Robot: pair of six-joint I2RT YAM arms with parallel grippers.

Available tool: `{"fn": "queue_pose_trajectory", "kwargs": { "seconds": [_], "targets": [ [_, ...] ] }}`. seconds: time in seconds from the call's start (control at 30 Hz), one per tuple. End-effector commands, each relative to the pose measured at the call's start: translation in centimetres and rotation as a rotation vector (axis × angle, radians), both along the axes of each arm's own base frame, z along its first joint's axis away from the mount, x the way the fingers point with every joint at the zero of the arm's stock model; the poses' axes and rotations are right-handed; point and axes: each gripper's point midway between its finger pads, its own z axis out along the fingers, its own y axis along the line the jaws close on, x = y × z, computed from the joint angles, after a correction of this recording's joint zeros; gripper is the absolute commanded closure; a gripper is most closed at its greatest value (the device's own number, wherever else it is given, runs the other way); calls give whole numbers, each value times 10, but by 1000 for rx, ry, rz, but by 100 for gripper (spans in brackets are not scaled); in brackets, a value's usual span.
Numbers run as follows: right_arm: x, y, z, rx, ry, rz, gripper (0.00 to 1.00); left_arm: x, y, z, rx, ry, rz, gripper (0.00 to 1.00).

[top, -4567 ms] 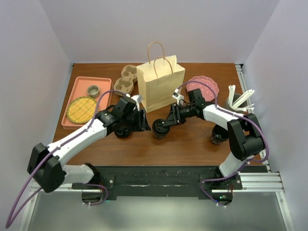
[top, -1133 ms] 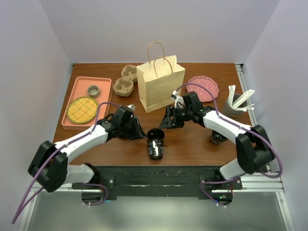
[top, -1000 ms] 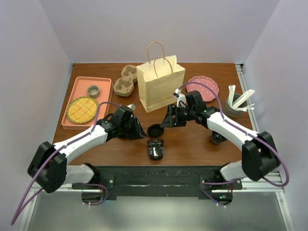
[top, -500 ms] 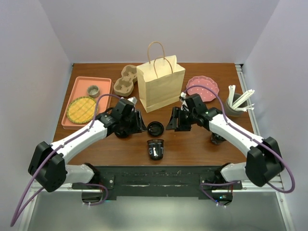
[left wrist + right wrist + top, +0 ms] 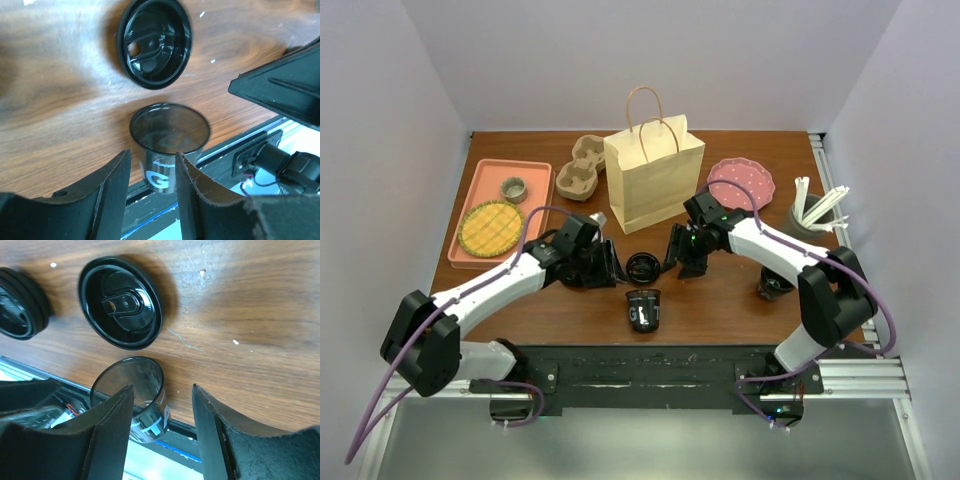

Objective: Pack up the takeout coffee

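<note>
One black coffee cup lies on its side near the table's front edge, mouth open toward the back; it also shows in the left wrist view and the right wrist view. Its black lid lies apart on the wood, just behind it. My left gripper is open and empty left of the lid. My right gripper is open and empty right of the lid. A stack of black lids lies under my left arm. A second cup stands beside my right arm.
A brown paper bag stands behind the grippers. A tan pulp carrier lies left of it. A pink tray with a woven yellow plate and a small bowl is at the left. A pink plate and a grey holder of white sticks are at the right.
The cup that stood between the grippers has toppled toward the front edge and its lid has come off. Both grippers have shifted slightly toward the front, the right one opening wider.
</note>
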Motion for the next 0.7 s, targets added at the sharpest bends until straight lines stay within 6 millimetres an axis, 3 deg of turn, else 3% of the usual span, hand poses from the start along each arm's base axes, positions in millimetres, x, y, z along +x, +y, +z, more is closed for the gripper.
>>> {"fn": "queue_pose_trajectory", "kwargs": {
  "seconds": [0.0, 0.13, 0.43, 0.67],
  "targets": [
    [-5, 14, 6, 18, 43, 20, 46, -12, -9, -9, -66, 63, -16, 53],
    [-5, 20, 3, 14, 35, 40, 45, -20, -16, -15, -127, 128, 8, 52],
    [-11, 23, -8, 20, 51, 49, 44, -15, -18, -18, -88, 279, 110, 50],
    [-17, 24, -16, 23, 90, 46, 44, -8, -18, -15, -72, 290, 150, 50]
  ]
}}
